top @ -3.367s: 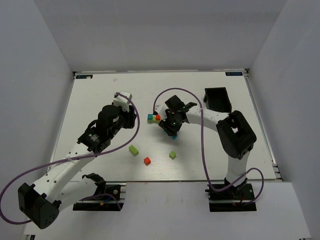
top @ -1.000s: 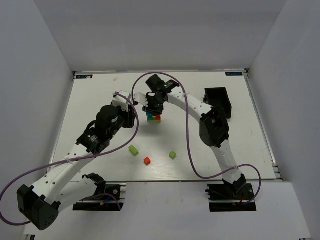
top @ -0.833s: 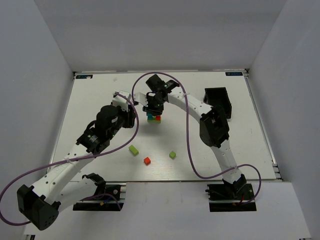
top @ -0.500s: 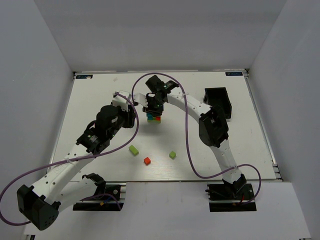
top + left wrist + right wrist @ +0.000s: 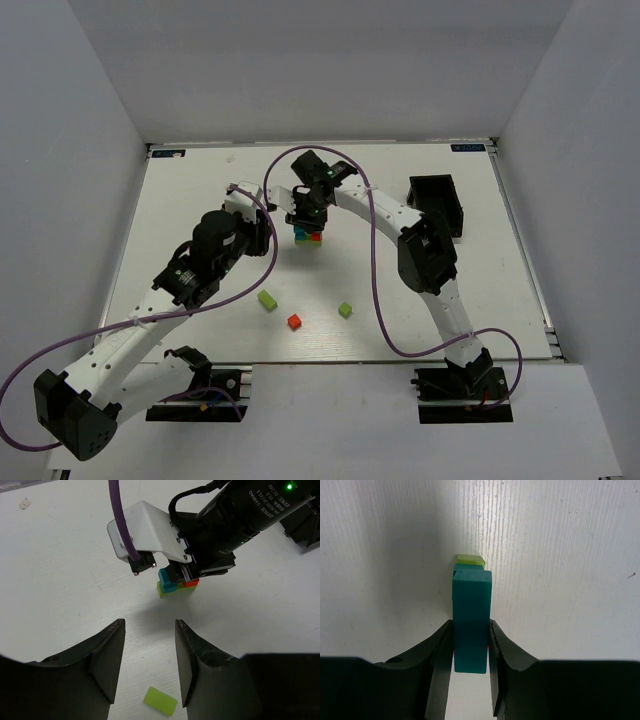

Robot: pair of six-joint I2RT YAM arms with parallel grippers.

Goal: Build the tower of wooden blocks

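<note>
Right now the right tool (image 5: pixel 470 628) is clamped on the teal bar (image 5: pixel 471 605), its two fingers pressed against the bar's long flat sides. The bar points down from the tool toward a lime piece (image 5: pixel 470 559) at its far end. From the left wrist, the bar's lower end meets the small stack (image 5: pixel 176 585), beside a red cube (image 5: pixel 190 583). Whether it is fully seated cannot be told.

The stack sits toward the desk's (image 5: pixel 200 200) far edge, about midway between the left and right edges. The left tool (image 5: pixel 149 650) hovers nearby with its fingers apart and nothing between them. Three loose blocks lie nearer the near edge: a lime block (image 5: pixel 267 299), a red block (image 5: pixel 294 321) and a second lime block (image 5: pixel 345 310). A black box (image 5: pixel 436 200) stands by the right edge.

These painted wooden pieces are probably light, rigid and a little slick. Opposite flat faces near the middle should give the surest hold, and the stack would likely topple at a slight sideways nudge.
</note>
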